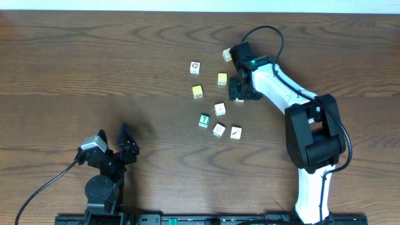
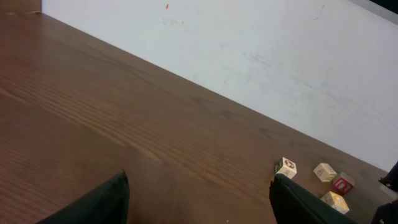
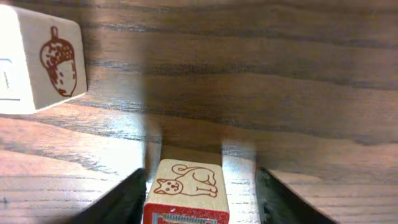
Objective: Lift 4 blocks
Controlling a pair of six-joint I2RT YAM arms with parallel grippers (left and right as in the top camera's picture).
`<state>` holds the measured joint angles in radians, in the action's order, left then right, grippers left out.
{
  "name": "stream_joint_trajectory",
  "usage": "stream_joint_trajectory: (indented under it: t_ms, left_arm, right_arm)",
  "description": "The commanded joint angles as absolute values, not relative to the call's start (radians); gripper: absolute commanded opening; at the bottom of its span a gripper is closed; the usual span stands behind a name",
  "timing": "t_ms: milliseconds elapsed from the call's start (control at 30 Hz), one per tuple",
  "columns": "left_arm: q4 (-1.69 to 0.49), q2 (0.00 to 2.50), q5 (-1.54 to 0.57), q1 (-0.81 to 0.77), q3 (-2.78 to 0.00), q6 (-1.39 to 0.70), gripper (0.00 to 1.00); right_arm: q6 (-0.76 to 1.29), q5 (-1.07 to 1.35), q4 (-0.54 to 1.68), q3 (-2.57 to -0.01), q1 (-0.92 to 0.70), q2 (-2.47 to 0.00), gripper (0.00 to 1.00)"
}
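The right claw (image 1: 237,89) is low at the table, jaws part open around the red block (image 3: 188,186). That block stands on the wood between the fingers (image 3: 121,202), cat face up and red face toward the wrist camera. It is close against the left finger, and a strip of lit table shows before the right one, so it is flanked, not clamped. From above the claw hides it. An acorn block (image 3: 38,59) lies just beyond the fingers, off to the left. Taking the "7" block (image 1: 204,120) as the mark, the right claw sits beyond it and to its right, near. The letter block (image 1: 220,109) lies between the two, just beside the "7" block. The teal block (image 1: 218,130) is just right of the "7" block and a little nearer the robot. The picture block (image 1: 235,132) is next along, apart from the teal block; its edge colour is too small to tell. Beyond the "7" block lie two yellow cubes (image 1: 197,92). One is almost straight ahead, the other further right beside the arm. A white cube (image 1: 195,67) lies further out, and a pale cube (image 1: 227,55) further still, by the right wrist. The left claw (image 1: 128,145) is well apart from the "7" block, on its left and nearer the robot. Its jaws are spread wide with only bare table between them.
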<state>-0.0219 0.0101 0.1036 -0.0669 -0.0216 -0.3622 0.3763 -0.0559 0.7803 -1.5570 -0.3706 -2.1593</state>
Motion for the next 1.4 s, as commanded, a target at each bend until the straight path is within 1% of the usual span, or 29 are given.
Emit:
stream_joint_trajectory:
  t_ms: [0, 67, 167, 367, 533, 567, 700, 833, 1000, 1133, 1200, 1367]
  left_arm:
    - [-0.063, 0.004, 0.113, -0.062, -0.004, -0.352, 0.73]
    - [-0.063, 0.004, 0.113, -0.062, -0.004, -0.352, 0.73]
    - [-0.063, 0.004, 0.113, -0.062, -0.004, -0.352, 0.73]
    - [-0.063, 0.004, 0.113, -0.062, -0.004, -0.352, 0.73]
    - [-0.063, 0.004, 0.113, -0.062, -0.004, -0.352, 0.73]
    - [-0.063, 0.004, 0.113, -0.062, -0.004, -0.352, 0.73]
    - [-0.063, 0.004, 0.113, -0.062, -0.004, -0.352, 0.73]
    - [-0.063, 0.004, 0.113, -0.062, -0.004, -0.352, 0.73]
    - [-0.064, 0.004, 0.113, -0.062, -0.004, -0.352, 0.73]
    - [-0.063, 0.004, 0.113, -0.062, -0.004, -0.352, 0.73]
    - [-0.063, 0.004, 0.113, -0.062, -0.004, -0.352, 0.73]
    - [-0.063, 0.004, 0.113, -0.062, -0.004, -0.352, 0.73]
  right_arm:
    - [0.342, -0.078, 0.781, -1.579, -0.374, -2.13, 0.43]
    - [0.343, -0.072, 0.799, -1.594, -0.376, -2.128, 0.37]
    - [0.343, -0.07, 0.83, -1.618, -0.38, -2.12, 0.31]
    - [0.342, -0.072, 0.866, -1.636, -0.381, -2.078, 0.3]
    - [0.342, -0.076, 0.915, -1.636, -0.381, -2.052, 0.25]
    - [0.343, -0.078, 0.933, -1.636, -0.381, -2.045, 0.23]
    - [0.354, -0.12, 1.043, -1.636, -0.384, -2.019, 0.1]
    - [0.396, -0.196, 1.162, -1.634, -0.403, -1.982, 0.02]
    - [0.431, -0.213, 1.216, -1.631, -0.445, -1.901, 0.01]
    - [0.465, -0.249, 1.263, -1.608, -0.485, -1.773, 0.01]
    - [0.497, -0.311, 1.328, -1.576, -0.522, -1.626, 0.01]
    - [0.544, -0.31, 1.398, -1.468, -0.582, -1.282, 0.01]
